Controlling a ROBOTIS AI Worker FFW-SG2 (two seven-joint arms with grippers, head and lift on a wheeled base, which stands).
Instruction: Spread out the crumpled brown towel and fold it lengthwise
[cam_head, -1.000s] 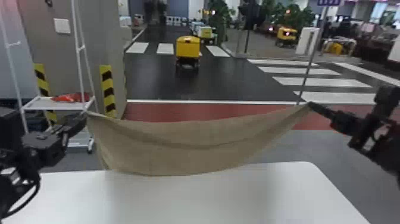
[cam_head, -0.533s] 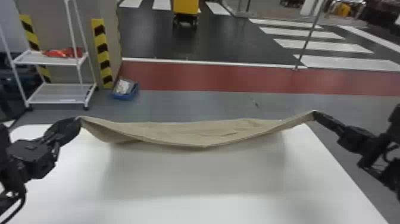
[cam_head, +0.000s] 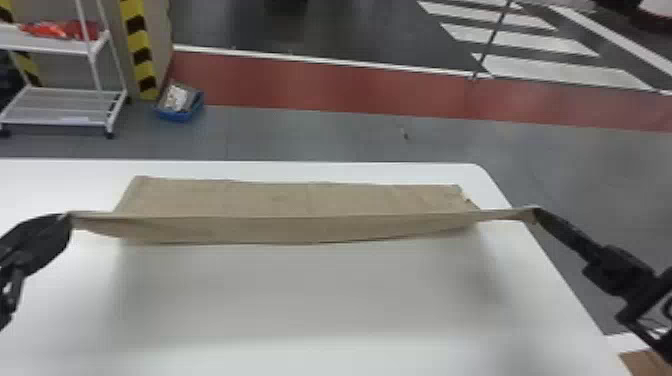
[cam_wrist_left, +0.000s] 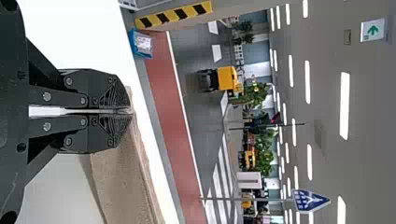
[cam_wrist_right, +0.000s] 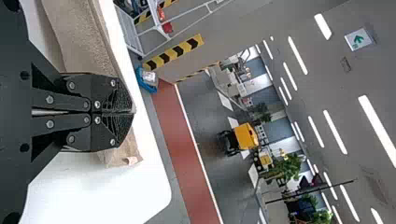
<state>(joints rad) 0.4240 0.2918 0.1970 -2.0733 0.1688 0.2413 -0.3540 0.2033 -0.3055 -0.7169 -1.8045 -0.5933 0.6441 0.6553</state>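
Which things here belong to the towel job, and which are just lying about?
Job:
- brown towel, stretched between the grippers
- left gripper
- right gripper
- white table

Just about:
- blue bin on the floor
- white rack with red items
- yellow cart

Large indoor hall, crosswalk stripes on dark floor, yellow-black hazard bands, ceiling lights, exit-style sign

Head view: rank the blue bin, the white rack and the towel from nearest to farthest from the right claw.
1. Towel: its right end is in the right claw.
2. Blue bin: beyond the table, off to the left.
3. White rack: farther left than the bin.
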